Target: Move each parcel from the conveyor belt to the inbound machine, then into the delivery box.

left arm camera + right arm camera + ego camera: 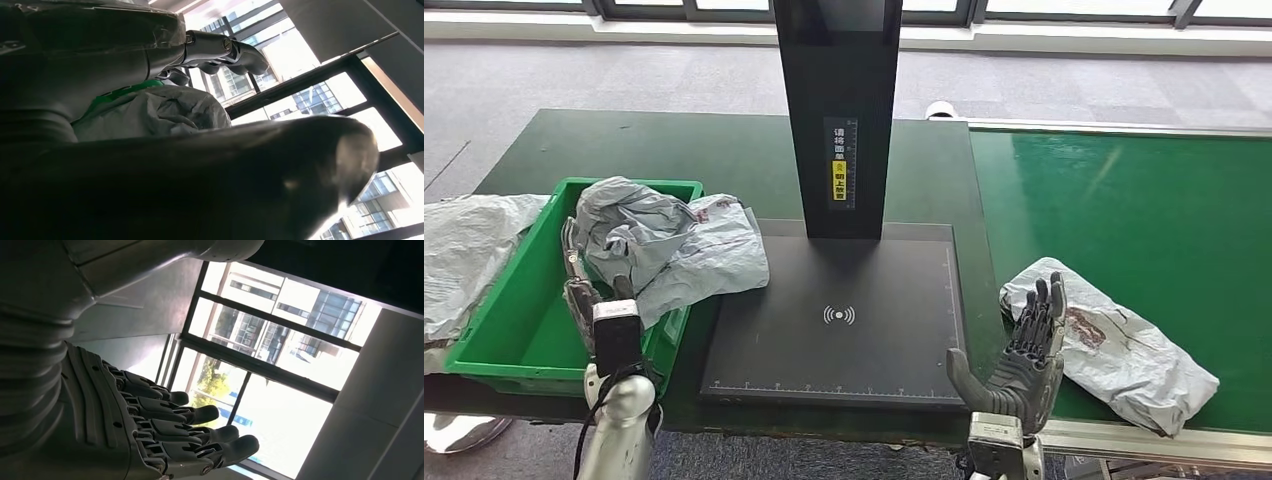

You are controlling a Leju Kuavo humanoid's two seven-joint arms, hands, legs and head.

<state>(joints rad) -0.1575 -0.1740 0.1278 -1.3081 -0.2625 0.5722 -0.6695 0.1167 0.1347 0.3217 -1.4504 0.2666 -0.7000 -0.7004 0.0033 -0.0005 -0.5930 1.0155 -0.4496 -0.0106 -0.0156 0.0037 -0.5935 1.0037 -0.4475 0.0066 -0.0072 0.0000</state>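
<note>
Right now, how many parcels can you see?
3: one draped over the green box's rim by the left robot hand, one on the belt, one left of the box. Others may be hidden.

A dark green work table (pixel 724 150) carries a flat black scanning platform with a tall black upright column (pixel 844 330) and, at its left end, a bright green plastic crate (pixel 499 335). A crumpled grey plastic mailer (pixel 714 255) spills from the crate onto the platform's edge. Alongside to the right, a glossy green conveyor belt (pixel 1124 190) bears another wrinkled grey plastic parcel (pixel 1124 350).
</note>
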